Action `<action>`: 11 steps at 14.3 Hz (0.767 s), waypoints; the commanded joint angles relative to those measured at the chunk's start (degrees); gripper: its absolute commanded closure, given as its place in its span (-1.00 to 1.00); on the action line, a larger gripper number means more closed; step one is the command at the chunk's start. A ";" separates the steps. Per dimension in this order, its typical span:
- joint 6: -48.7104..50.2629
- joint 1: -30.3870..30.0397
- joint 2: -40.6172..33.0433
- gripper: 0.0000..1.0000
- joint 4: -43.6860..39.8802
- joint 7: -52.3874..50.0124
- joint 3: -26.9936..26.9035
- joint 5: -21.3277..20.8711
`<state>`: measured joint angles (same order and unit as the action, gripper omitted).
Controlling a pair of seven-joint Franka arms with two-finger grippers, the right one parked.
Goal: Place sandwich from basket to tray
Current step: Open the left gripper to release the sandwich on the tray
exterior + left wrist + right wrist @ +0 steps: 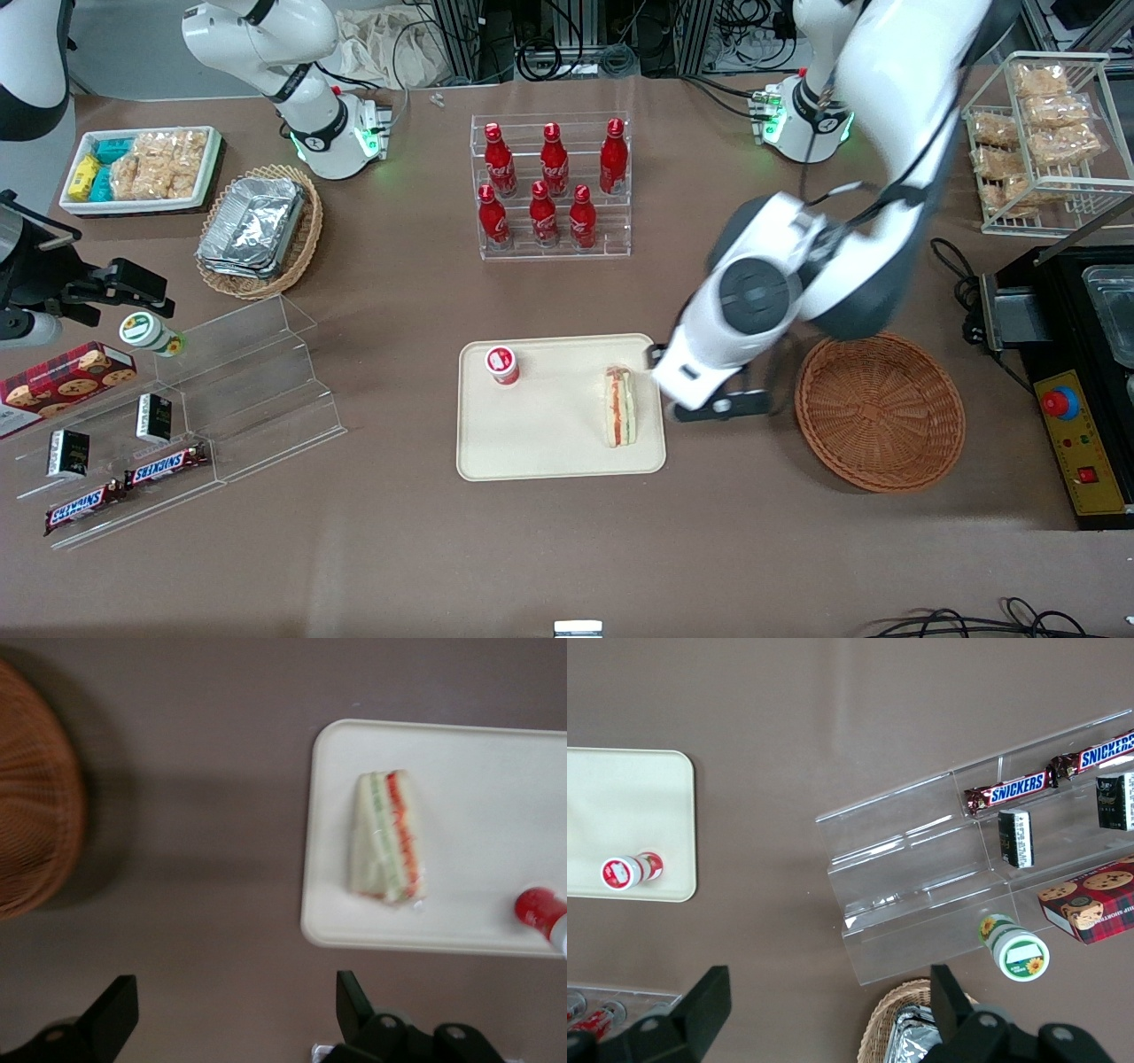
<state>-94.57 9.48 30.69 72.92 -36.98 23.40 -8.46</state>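
The sandwich [620, 406] lies on the cream-beige tray [549, 439], near the tray's edge toward the working arm's end. It also shows in the left wrist view [390, 837], on the tray [478, 788]. The round reddish-brown basket [879, 412] stands beside the tray and holds nothing; part of it shows in the left wrist view [31, 797]. My left gripper [700, 390] hangs above the bare table between the tray and the basket. In the left wrist view the gripper [235, 997] is open and empty, with brown table between its fingers [350, 997].
A small red-capped cup [501, 364] stands on the tray. A rack of red bottles [552, 186] stands farther from the front camera. A black control box [1072, 416] lies beside the basket. A clear shelf [221, 390] and a foil-container basket [259, 230] lie toward the parked arm's end.
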 commanded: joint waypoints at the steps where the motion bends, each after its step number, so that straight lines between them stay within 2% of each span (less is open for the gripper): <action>1: 4.73 -5.60 -6.41 -0.99 2.31 6.11 0.07 1.60; 7: 8.96 -17.65 -13.10 -0.99 1.96 22.89 -0.20 1.26; 9: 8.96 -22.55 -12.94 -0.99 2.05 25.20 -0.55 1.95; 11: 9.83 -23.90 -13.02 -0.99 2.58 25.29 -0.29 1.52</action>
<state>-85.61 -12.76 18.92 73.51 -12.60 22.54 -7.57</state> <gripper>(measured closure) 0.000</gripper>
